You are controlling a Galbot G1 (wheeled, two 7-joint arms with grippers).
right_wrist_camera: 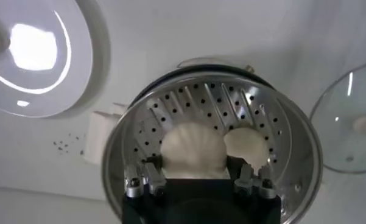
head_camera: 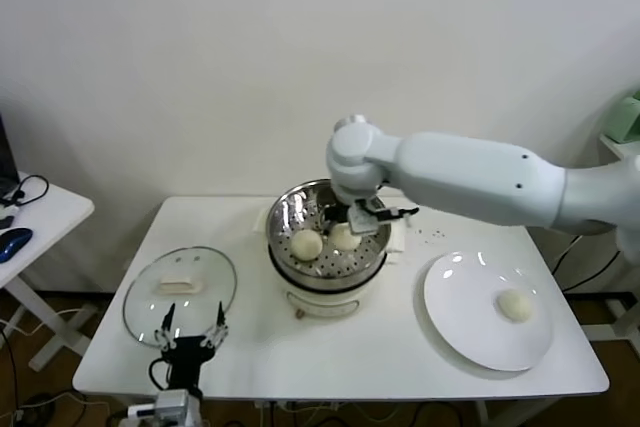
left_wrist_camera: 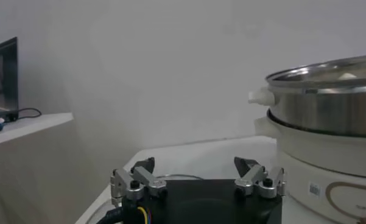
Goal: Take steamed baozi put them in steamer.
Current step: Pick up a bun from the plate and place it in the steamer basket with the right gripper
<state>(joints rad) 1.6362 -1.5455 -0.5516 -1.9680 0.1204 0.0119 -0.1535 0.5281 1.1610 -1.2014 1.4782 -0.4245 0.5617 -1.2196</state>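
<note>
The steel steamer point(head_camera: 288, 211) stands on its white cooker base at the table's middle. My right gripper point(head_camera: 350, 228) reaches down into it and is shut on a cream-white baozi point(right_wrist_camera: 192, 149), which sits between the fingers just above the perforated bottom. Beside it, a second baozi point(right_wrist_camera: 246, 145) lies in the basket point(right_wrist_camera: 292, 140); in the head view it is the left bun point(head_camera: 306, 243). Another baozi point(head_camera: 515, 305) rests on the white plate point(head_camera: 465, 332) at the right. My left gripper point(head_camera: 192, 332) is parked open at the front left, holding nothing.
The round glass lid point(head_camera: 180, 292) lies flat on the table left of the cooker, just beyond the left gripper point(left_wrist_camera: 198, 173). A small white side table point(head_camera: 40, 217) with a mouse and cables stands off to the left. The wall is close behind.
</note>
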